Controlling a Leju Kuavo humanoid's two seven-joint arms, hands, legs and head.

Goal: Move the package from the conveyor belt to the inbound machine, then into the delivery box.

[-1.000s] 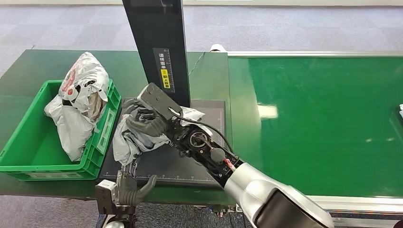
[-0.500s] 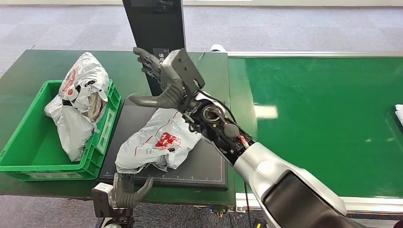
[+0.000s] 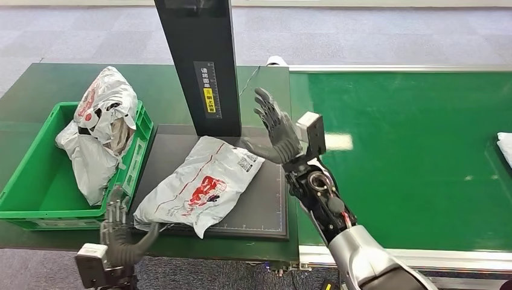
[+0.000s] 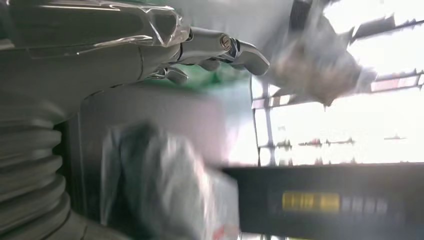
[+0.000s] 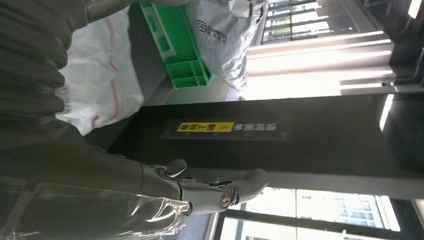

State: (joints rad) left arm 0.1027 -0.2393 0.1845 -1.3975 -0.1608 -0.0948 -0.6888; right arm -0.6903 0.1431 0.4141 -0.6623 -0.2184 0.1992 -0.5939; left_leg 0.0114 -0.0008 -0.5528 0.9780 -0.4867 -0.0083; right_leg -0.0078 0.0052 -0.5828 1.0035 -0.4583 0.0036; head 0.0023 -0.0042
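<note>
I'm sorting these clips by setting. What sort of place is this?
Likely a parcel-sorting or logistics station, perhaps a demo set-up. A wide green conveyor belt runs beside a black scanning platform with an upright post, a plastic-wrapped package lies on it, and a green crate holds more bagged parcels.

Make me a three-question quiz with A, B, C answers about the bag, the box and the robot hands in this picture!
1. Where does the grey package with the red print lie?
A. in the green box
B. on the dark platform of the inbound machine
C. on the conveyor belt

2. What colour is the delivery box?
A. green
B. blue
C. yellow

3. What is the right robot hand doing?
A. squeezing the package
B. lifting the box
C. holding nothing, fingers spread

Answers: 1 B, it rests flat on the dark platform by the black post. 2 A, its walls are bright green. 3 C, it is raised above the platform, apart from the package.
</note>
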